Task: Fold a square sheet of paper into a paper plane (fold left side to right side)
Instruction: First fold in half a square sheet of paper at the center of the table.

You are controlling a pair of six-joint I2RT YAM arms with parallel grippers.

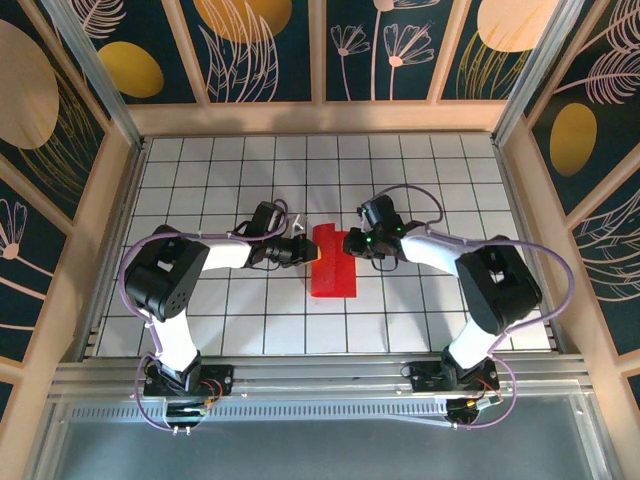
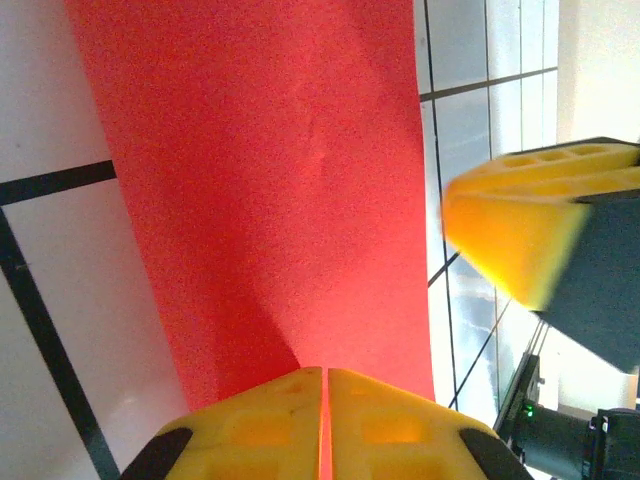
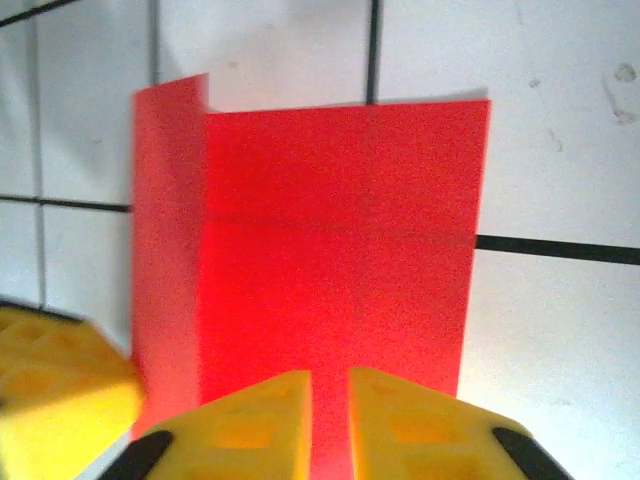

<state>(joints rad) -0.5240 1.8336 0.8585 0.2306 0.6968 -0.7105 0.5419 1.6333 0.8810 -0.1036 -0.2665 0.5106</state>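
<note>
The square sheet of paper (image 1: 333, 268) lies mid-table as a narrow red folded shape. My left gripper (image 1: 308, 250) sits at its left edge. In the left wrist view its yellow jaws (image 2: 325, 372) are pressed together with a thin red sliver between them, shut in front of the paper (image 2: 270, 200). My right gripper (image 1: 348, 243) is at the paper's upper right edge. In the right wrist view (image 3: 330, 375) its jaws stand a narrow gap apart over the red sheet (image 3: 330, 250), whose left flap (image 3: 170, 200) stands raised. The right gripper's fingertip (image 2: 520, 230) shows beyond the paper's far edge.
The white grid-tiled table (image 1: 200, 180) is boxed in by a wooden frame (image 1: 320, 118) with patterned walls. An aluminium rail (image 1: 320, 375) carrying both arm bases runs along the near edge. The left gripper's yellow finger (image 3: 50, 390) shows at the lower left of the right wrist view.
</note>
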